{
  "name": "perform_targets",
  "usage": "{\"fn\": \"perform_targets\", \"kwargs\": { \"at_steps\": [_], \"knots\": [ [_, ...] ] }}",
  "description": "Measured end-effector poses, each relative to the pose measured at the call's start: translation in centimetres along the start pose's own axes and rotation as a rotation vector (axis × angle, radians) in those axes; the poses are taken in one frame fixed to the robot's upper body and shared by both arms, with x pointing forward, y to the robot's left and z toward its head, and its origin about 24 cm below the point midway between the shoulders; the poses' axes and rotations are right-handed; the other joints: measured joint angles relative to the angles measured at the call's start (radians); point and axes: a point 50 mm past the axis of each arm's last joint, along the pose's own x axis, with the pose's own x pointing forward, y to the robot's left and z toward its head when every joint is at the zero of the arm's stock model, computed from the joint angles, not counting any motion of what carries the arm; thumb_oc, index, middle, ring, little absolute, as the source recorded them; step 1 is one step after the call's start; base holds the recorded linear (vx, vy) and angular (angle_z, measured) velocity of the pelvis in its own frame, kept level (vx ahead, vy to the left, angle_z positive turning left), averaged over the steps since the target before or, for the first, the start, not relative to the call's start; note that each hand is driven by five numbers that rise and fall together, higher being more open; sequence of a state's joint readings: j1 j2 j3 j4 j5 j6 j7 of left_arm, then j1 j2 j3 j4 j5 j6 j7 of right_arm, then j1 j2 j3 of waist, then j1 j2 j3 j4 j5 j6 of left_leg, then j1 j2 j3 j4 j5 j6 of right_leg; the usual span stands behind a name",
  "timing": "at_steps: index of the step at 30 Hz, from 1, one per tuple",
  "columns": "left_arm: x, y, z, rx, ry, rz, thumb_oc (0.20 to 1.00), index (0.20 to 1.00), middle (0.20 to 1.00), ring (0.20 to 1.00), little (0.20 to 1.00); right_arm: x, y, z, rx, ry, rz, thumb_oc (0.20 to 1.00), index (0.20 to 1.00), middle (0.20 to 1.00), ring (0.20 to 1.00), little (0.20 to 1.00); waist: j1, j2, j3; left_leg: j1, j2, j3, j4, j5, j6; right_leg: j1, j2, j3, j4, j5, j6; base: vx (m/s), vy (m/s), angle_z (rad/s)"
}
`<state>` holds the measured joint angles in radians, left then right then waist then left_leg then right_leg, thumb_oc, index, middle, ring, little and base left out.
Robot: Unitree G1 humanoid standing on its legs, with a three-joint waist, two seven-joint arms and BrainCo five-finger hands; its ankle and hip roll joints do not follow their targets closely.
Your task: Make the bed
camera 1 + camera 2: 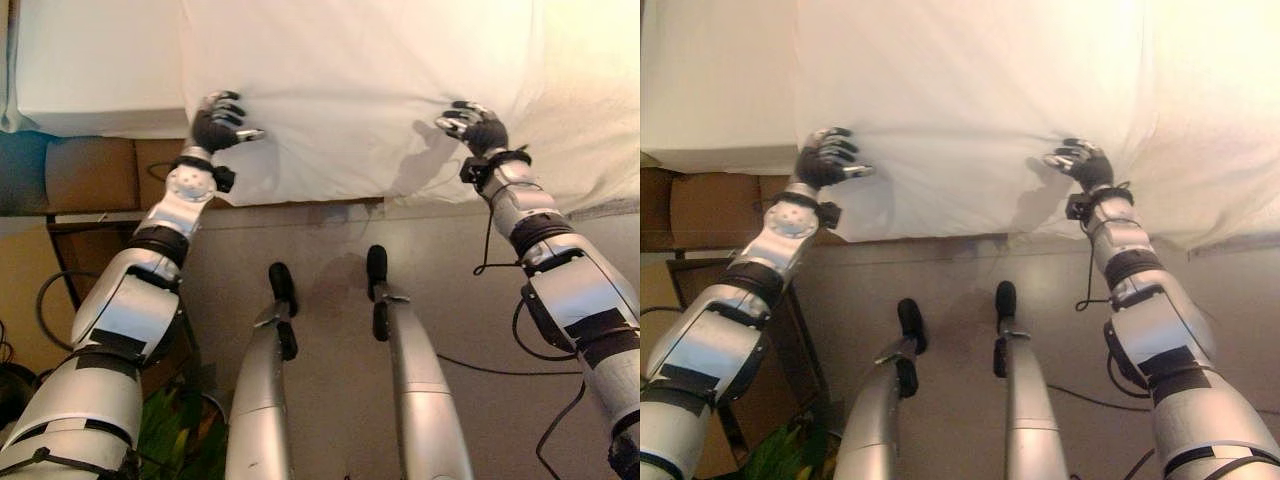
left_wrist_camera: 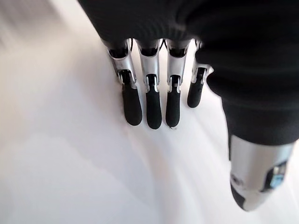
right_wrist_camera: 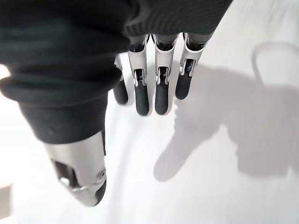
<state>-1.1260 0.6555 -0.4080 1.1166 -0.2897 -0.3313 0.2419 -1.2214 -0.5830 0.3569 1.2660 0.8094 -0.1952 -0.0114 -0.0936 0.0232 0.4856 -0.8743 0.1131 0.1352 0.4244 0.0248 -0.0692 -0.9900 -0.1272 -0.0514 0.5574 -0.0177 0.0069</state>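
A white sheet covers the bed across the whole far side of the head views, from ten o'clock round to two o'clock. Its near edge hangs over the side of the bed and ends in a straight hem above the grey floor, which lies open between the bed and the robot. At nine o'clock a brown box sits against the bed's side, under the mattress edge, with a dark frame just below it.

The left hand is moving fast at eleven o'clock over the sheet where it folds over the edge; the right hand is moving fast at one o'clock over the same fold, well apart from the left. In each wrist view the fingers reach out straight and slightly spread, thumb apart, dark tips over the smooth cloth with none of it gathered between them.
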Motion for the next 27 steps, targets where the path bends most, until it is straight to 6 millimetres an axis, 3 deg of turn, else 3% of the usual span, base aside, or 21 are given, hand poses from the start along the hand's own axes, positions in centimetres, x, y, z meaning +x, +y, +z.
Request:
{"fn": "perform_targets", "kwargs": {
  "at_steps": [2, 6, 7, 9, 11, 15, 16, 17, 18, 21, 23, 27],
  "knots": [
    [-0.9, 2.0, -2.2, -0.034, 0.061, 0.085, 1.0, 1.0, 1.0, 1.0, 1.0, -0.6, -2.4, -1.2, 0.027, 0.024, -0.077, 1.0, 1.0, 1.0, 1.0, 1.0, 0.0, 0.0, 0.0, 0.032, -0.001, 0.003, -0.045, 0.02, -0.006, 0.023, 0.001, -0.007, -0.025, 0.003, 0.0, 0.01, -0.018, 0.03],
    [-3.3, 4.0, -6.7, -0.029, 0.239, 0.184, 1.0, 1.0, 1.0, 1.0, 1.0, -2.1, -5.6, -3.9, 0.04, 0.09, -0.187, 1.0, 1.0, 1.0, 1.0, 1.0, 0.002, 0.0, 0.0, 0.085, 0.002, 0.003, -0.102, 0.044, -0.018, 0.07, 0.007, -0.022, -0.057, 0.014, -0.015, 0.02, -0.034, 0.01],
    [-3.7, 4.1, -7.3, -0.036, 0.261, 0.191, 1.0, 1.0, 1.0, 1.0, 1.0, -2.4, -5.9, -4.6, 0.05, 0.107, -0.201, 1.0, 1.0, 1.0, 1.0, 1.0, 0.002, 0.0, 0.001, 0.099, 0.002, 0.003, -0.113, 0.047, -0.018, 0.085, 0.009, -0.023, -0.064, 0.015, -0.016, 0.05, -0.031, 0.02],
    [-6.0, 3.1, -10.2, -0.069, 0.376, 0.201, 1.0, 1.0, 1.0, 1.0, 1.0, -4.3, -7.2, -8.3, 0.079, 0.203, -0.256, 1.0, 1.0, 1.0, 1.0, 1.0, 0.01, 0.0, 0.002, 0.187, 0.003, 0.0, -0.164, 0.054, -0.024, 0.171, 0.011, -0.043, -0.102, 0.015, -0.018, 0.08, -0.017, 0.03],
    [-7.9, 2.6, -12.2, -0.073, 0.443, 0.193, 1.0, 1.0, 1.0, 1.0, 1.0, -5.8, -7.9, -10.8, 0.093, 0.264, -0.283, 1.0, 1.0, 1.0, 1.0, 1.0, 0.011, 0.0, 0.001, 0.245, 0.003, 0.0, -0.198, 0.055, -0.025, 0.227, 0.013, -0.049, -0.128, 0.011, -0.015, 0.09, -0.006, 0.03],
    [-13.4, 0.1, -16.5, -0.105, 0.621, 0.137, 1.0, 1.0, 1.0, 1.0, 1.0, -11.6, -9.5, -17.9, 0.139, 0.467, -0.368, 1.0, 1.0, 1.0, 1.0, 1.0, 0.025, -0.002, -0.01, 0.42, 0.004, -0.001, -0.316, 0.075, -0.03, 0.394, 0.024, -0.065, -0.213, 0.007, -0.006, 0.14, 0.033, 0.02],
    [-15.4, -1.4, -17.6, -0.125, 0.672, 0.09, 1.0, 1.0, 1.0, 1.0, 1.0, -13.7, -9.8, -19.8, 0.161, 0.529, -0.399, 1.0, 1.0, 1.0, 1.0, 1.0, 0.034, 0.002, -0.015, 0.494, 0.001, 0.001, -0.367, 0.095, -0.03, 0.467, 0.028, -0.076, -0.256, 0.019, -0.003, 0.1, 0.042, 0.06],
    [-16.9, -2.1, -18.3, -0.123, 0.709, 0.057, 1.0, 1.0, 1.0, 1.0, 1.0, -14.9, -10.0, -20.9, 0.157, 0.568, -0.41, 1.0, 1.0, 1.0, 1.0, 1.0, 0.029, 0.001, -0.03, 0.516, 0.003, -0.001, -0.388, 0.096, -0.03, 0.491, 0.028, -0.082, -0.274, 0.019, 0.0, 0.2, 0.118, 0.08],
    [-19.0, -3.5, -19.1, -0.117, 0.759, -0.016, 1.0, 1.0, 1.0, 1.0, 1.0, -17.1, -10.3, -22.6, 0.152, 0.63, -0.424, 1.0, 1.0, 1.0, 1.0, 1.0, 0.031, 0.003, -0.092, 0.527, 0.001, 0.0, -0.417, 0.097, -0.027, 0.505, 0.03, -0.088, -0.307, 0.02, 0.01, 0.09, 0.078, 0.08],
    [-23.9, -6.8, -20.4, -0.162, 0.87, -0.188, 1.0, 1.0, 1.0, 1.0, 1.0, -21.2, -9.8, -25.4, 0.154, 0.731, -0.409, 1.0, 1.0, 1.0, 1.0, 1.0, 0.027, 0.007, -0.133, 0.638, -0.006, 0.0, -0.493, 0.116, -0.02, 0.631, 0.035, -0.097, -0.411, 0.054, 0.024, 0.08, 0.11, 0.04],
    [-28.0, -9.2, -20.8, -0.147, 0.948, -0.354, 1.0, 1.0, 1.0, 1.0, 1.0, -24.4, -9.2, -27.1, 0.141, 0.807, -0.387, 1.0, 1.0, 1.0, 1.0, 1.0, 0.028, 0.016, -0.2, 0.672, -0.014, 0.001, -0.513, 0.111, -0.014, 0.697, 0.034, -0.101, -0.49, 0.078, 0.039, 0.06, 0.147, 0.07],
    [-32.2, -10.6, -21.3, -0.159, 1.059, -0.465, 1.0, 1.0, 1.0, 1.0, 1.0, -27.0, -7.9, -28.6, 0.14, 0.888, -0.339, 1.0, 1.0, 1.0, 1.0, 1.0, 0.025, 0.021, -0.265, 0.711, -0.023, 0.005, -0.513, 0.099, -0.009, 0.775, 0.031, -0.099, -0.58, 0.113, 0.047, 0.06, 0.087, -0.01]
  ]
}}
